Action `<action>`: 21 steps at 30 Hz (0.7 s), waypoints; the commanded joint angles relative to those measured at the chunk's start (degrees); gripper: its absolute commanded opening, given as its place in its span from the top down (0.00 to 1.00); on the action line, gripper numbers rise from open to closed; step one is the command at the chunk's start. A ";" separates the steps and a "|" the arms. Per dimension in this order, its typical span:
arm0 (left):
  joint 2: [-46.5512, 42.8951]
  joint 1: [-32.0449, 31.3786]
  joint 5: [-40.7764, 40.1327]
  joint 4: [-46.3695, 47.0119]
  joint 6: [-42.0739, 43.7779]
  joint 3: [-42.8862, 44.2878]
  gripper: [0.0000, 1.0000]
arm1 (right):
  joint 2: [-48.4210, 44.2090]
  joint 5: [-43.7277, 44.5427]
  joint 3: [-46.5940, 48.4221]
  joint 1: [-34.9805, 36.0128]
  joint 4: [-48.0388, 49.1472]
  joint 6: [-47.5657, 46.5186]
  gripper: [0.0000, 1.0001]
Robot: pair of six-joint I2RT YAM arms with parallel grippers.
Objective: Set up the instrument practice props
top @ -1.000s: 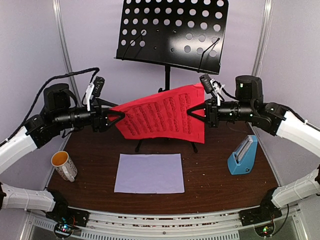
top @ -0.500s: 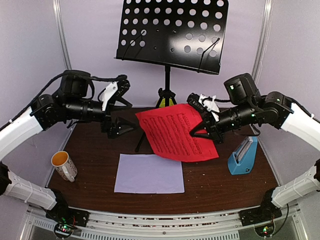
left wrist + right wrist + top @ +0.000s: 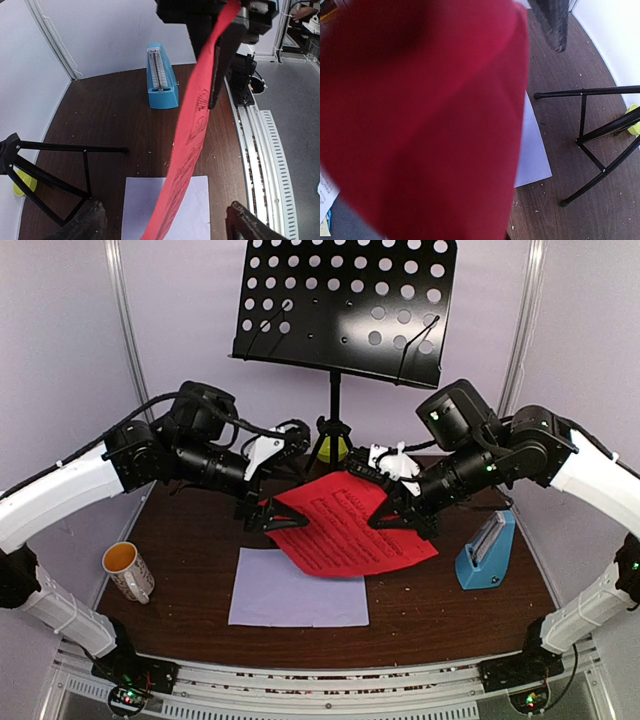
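Right fingers are pinching the red sheet above the desk; left fingers are gaping wide around its left edge, likely to share the lift onto the far stand

Now the dark brown wooden counter is seen spread beneath the left hand and the right hand, and pale specks are scattered over it. Behind both hands, plain pale walls are evenly lit and framed by silvery upright strips. Nearer than the hands, the counter is edged by a slotted metal rail. A grey surface is glimpsed past it.
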 commanded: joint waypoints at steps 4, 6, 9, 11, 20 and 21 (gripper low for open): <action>1.46 -1.24 0.12 -4.17 4.15 3.04 0.52 | 1.49 4.82 4.82 2.39 -4.21 -2.03 1.00; 0.67 -1.25 0.18 -4.25 4.22 2.71 0.68 | 1.54 5.71 5.10 2.48 -4.43 -1.74 1.00; -0.98 -1.18 0.27 -2.60 1.83 1.64 1.00 | 0.47 9.02 4.84 2.38 -2.33 0.60 0.83; -3.02 -0.68 1.27 1.82 -2.24 -0.52 1.00 | -2.03 10.10 2.81 1.59 2.12 3.32 0.60; -8.19 5.54 10.20 22.97 -19.13 -7.62 1.00 | -20.15 7.50 -18.12 -4.45 31.29 15.74 0.17; -8.45 6.20 11.46 25.65 -21.04 -8.17 1.00 | -21.39 7.24 -19.71 -5.15 32.84 17.30 0.14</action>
